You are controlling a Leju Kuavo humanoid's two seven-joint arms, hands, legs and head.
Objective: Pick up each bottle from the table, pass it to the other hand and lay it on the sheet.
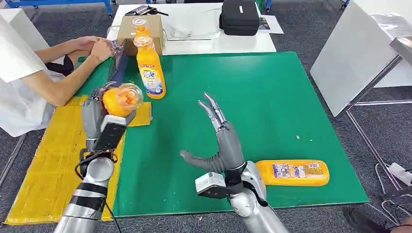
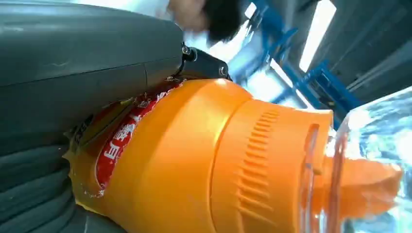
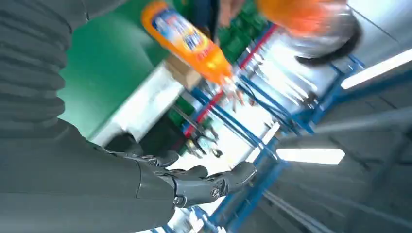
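Observation:
My left hand (image 1: 96,111) grips an orange bottle (image 1: 121,100) with a clear cap, held above the seam between the yellow sheet (image 1: 53,160) and the green mat (image 1: 252,121). Up close, the same bottle (image 2: 194,165) lies against my left hand (image 2: 73,97). A second orange bottle (image 1: 150,68) stands upright on the mat at the back; it also shows as an orange bottle (image 3: 187,41) in the right wrist view. A third orange bottle (image 1: 291,173) lies flat on the mat beside my right wrist. My right hand (image 1: 221,141) is raised mid-table, fingers (image 3: 204,182) spread, holding nothing.
A person (image 1: 29,73) in white sits at the left, hands by a cardboard box (image 1: 141,29). A white table (image 1: 194,34) with a black case (image 1: 239,17) stands behind. A white panel (image 1: 359,58) leans at the right.

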